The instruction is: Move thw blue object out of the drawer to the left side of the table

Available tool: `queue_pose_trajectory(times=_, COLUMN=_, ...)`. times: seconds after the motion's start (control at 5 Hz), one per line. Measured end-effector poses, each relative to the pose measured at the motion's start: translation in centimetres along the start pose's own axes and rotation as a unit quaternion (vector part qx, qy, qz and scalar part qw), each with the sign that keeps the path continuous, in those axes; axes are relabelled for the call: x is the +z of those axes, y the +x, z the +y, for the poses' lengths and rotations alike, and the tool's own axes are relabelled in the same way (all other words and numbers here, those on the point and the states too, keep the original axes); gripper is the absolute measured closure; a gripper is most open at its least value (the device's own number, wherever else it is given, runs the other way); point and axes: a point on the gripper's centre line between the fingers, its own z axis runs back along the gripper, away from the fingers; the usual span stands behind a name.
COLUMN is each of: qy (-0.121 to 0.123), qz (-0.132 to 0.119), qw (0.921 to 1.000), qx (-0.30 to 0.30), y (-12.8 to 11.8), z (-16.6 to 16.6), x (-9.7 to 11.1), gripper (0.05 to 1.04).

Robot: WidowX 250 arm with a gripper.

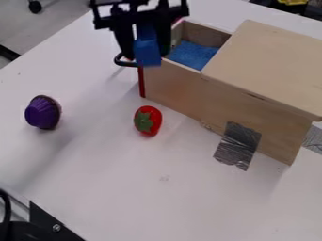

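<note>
Blue and blocky, the object (148, 52) sits in the grip of the black claw (147, 46), whose two fingers stand slightly apart, one on each side of it, closed on its sides. Claw and blue object hang over the open end of the wooden box (189, 96), in view just across its near left corner; how high above the rim they are, I cannot tell. Inside the box's open end lies a blue cloth (192, 54), and a flat wooden panel (267, 61) covers the rest of the box, its slanting edge bordering the opening. A black handle (124, 62) juts out left of the box's red-edged end. From that end the white worktop (75, 162) spreads left to its far left edge, which runs slantwise, giving a wide stretch to move across. On that stretch, well apart from the box and nearer the worktop's left edge, rests a purple cupcake-like toy (43, 113). A red strawberry (148, 121) with a green top lies in front of the box, near its long side but apart from it, leaving a broad gap between it and the purple toy. Silver tape (237, 145) runs from the box's long side down onto the worktop, toward the box's near right corner.
</note>
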Motion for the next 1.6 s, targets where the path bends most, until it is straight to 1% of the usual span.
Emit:
queue_pose_trajectory(times=0.2, qy=0.008, qz=0.013, qw=0.9999, qx=0.005, y=-1.6, z=1.3, x=-1.0, gripper=0.513)
queue_pose_trajectory(times=0.4, qy=0.019, qz=0.03, qw=0.9993, qx=0.011, y=-3.0, z=2.8, x=-2.5, gripper=0.513)
queue_pose_trajectory(times=0.6, qy=0.025, qz=0.04, qw=0.9987, qx=0.021, y=-3.8, z=4.2, x=-3.7, gripper=0.513)
queue_pose_trajectory(times=0.8, qy=0.027, qz=0.041, qw=0.9977, qx=0.046, y=-3.9, z=6.1, x=-4.5, gripper=0.513)
queue_pose_trajectory(times=1.0, qy=0.028, qz=0.035, qw=0.997, qx=0.063, y=-3.7, z=7.5, x=-5.0, gripper=0.513)
queue_pose_trajectory(times=1.2, qy=0.035, qz=0.034, qw=0.9944, qx=0.094, y=-3.9, z=9.4, x=-5.4, gripper=0.513)
queue_pose_trajectory(times=1.4, qy=0.034, qz=0.024, qw=0.9933, qx=0.108, y=-4.0, z=10.3, x=-6.2, gripper=0.513)
queue_pose_trajectory(times=1.6, qy=0.037, qz=0.012, qw=0.9925, qx=0.116, y=-3.8, z=10.7, x=-7.3, gripper=0.513)
